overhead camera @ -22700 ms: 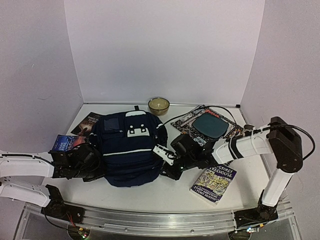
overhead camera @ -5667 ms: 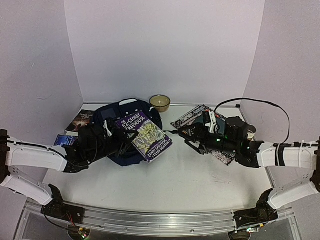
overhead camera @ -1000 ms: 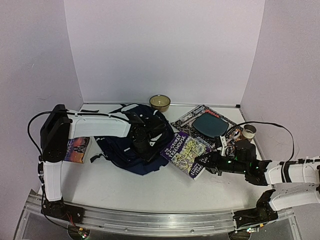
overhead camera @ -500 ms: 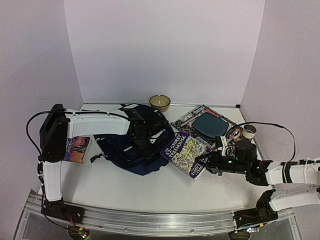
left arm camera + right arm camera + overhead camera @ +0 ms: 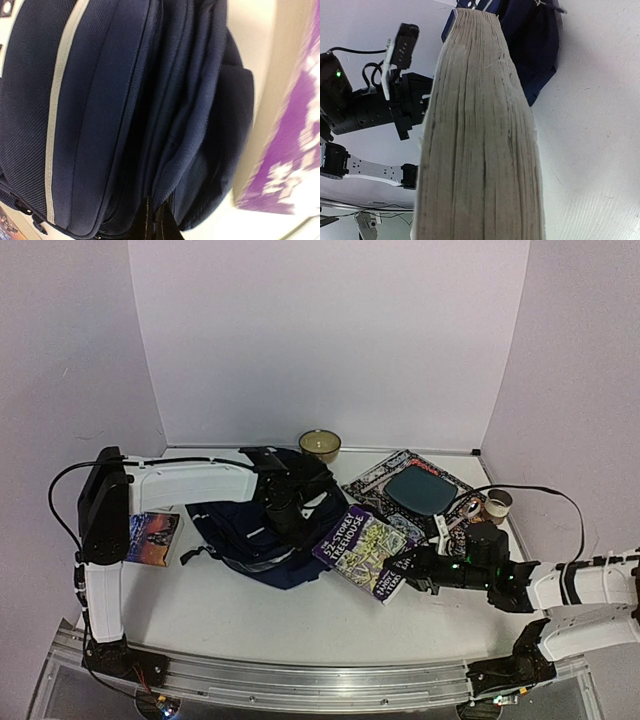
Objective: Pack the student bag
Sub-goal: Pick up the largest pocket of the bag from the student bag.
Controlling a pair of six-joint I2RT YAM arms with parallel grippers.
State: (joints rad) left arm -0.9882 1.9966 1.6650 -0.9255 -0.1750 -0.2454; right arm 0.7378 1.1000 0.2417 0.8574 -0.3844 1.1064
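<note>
Navy-blue fabric: student bag [image 5: 285, 565], lying at 9 o'clock of the table [image 5: 300, 625] centre. My left claw [image 5: 288, 522]: clenched, on the bag's top. My right claw [image 5: 405, 568]: grasping purple book [image 5: 362, 548], at 3 o'clock of the bag.

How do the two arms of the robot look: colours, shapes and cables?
Both have white tube-like links and black blocky joints, with mostly black wrist ends. A loose black cable loops beside the left arm; a second cable arches over the right arm. A small green light glows on the left arm.
</note>
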